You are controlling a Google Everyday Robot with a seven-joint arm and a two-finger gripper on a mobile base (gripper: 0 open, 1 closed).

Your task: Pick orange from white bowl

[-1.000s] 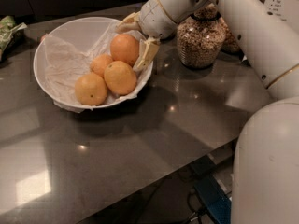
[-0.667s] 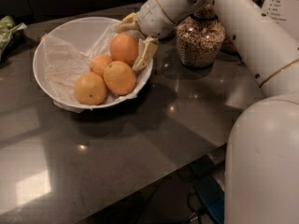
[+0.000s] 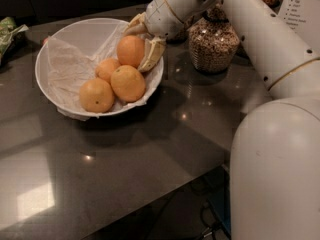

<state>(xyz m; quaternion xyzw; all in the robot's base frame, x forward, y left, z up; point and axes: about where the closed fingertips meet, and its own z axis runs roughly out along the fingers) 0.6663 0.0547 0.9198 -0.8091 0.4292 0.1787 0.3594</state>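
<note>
The white bowl, lined with crinkled white paper, stands on the dark table at upper left and holds several oranges. The orange, the deepest in colour, lies at the back right of the bowl. My gripper reaches down from the upper right over the bowl's right rim. It is open, with one pale finger behind the orange and the other finger at its right side. The orange rests in the bowl. A smaller orange and two yellower oranges lie in front of it.
A glass jar of grains stands just right of the bowl, under my arm. A green packet lies at the far left edge. A printed card stands at the upper right. My white body fills the lower right.
The oranges stand the same as before. Only the gripper has shifted a little and closed partway.
</note>
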